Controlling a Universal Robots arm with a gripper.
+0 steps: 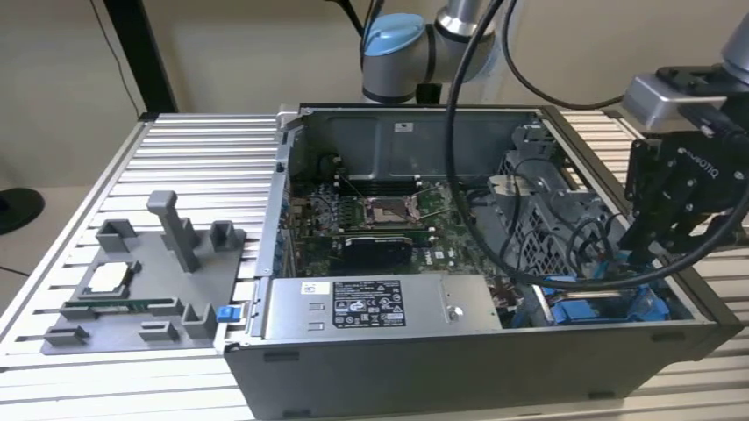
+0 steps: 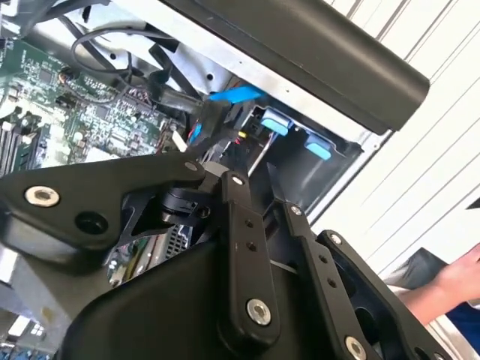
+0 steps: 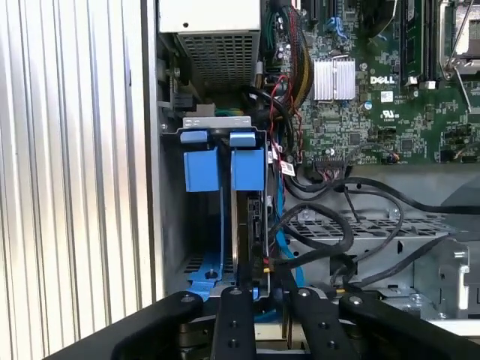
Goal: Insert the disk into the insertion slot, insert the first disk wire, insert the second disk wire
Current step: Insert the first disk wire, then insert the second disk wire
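Along the worktop's (image 1: 199, 149) edge on the exterior view's left, a grey fixture plate (image 1: 117, 324) is lying with small parts resting on it, well apart from the work. The open computer case (image 1: 468, 368) is taking up the middle of the worktop. Against its near wall the grey power-supply box (image 1: 293, 311) is showing a white printed label (image 1: 367, 303), and a small white sticker (image 1: 404, 127) is sitting on the far wall above the motherboard (image 1: 387, 219). Print also shows on the board and on the gripper's side, but I am not reading any of it off.

At the case's near corner on the exterior view's right, the gripper (image 1: 641, 237) is reaching down into the drive bay among looping black cables (image 1: 492, 254).

In the first wrist view the disk (image 3: 244, 217) is standing edge-on in the insertion slot, with its blue frame tab beside a neighbouring blue carrier (image 3: 201, 165) whose bay looks empty. So the disk step appears done, and a wire step seems to be in hand, though I cannot tell which of the two wires.

The gripper (image 3: 266, 289) is hanging just at the disk's exposed end. Its jaws are standing narrow and seem to be pinching the dark plug of a disk wire (image 3: 266, 264), which has red and yellow strands at it.

As I judge it, this step is calling for the plug to be squared up with the drive's socket. Room is tight and the neighbouring cables are crowding in.

In the second wrist view a person's hand (image 2: 456, 281) is resting outside the case, clear of the gripper (image 2: 262, 195).
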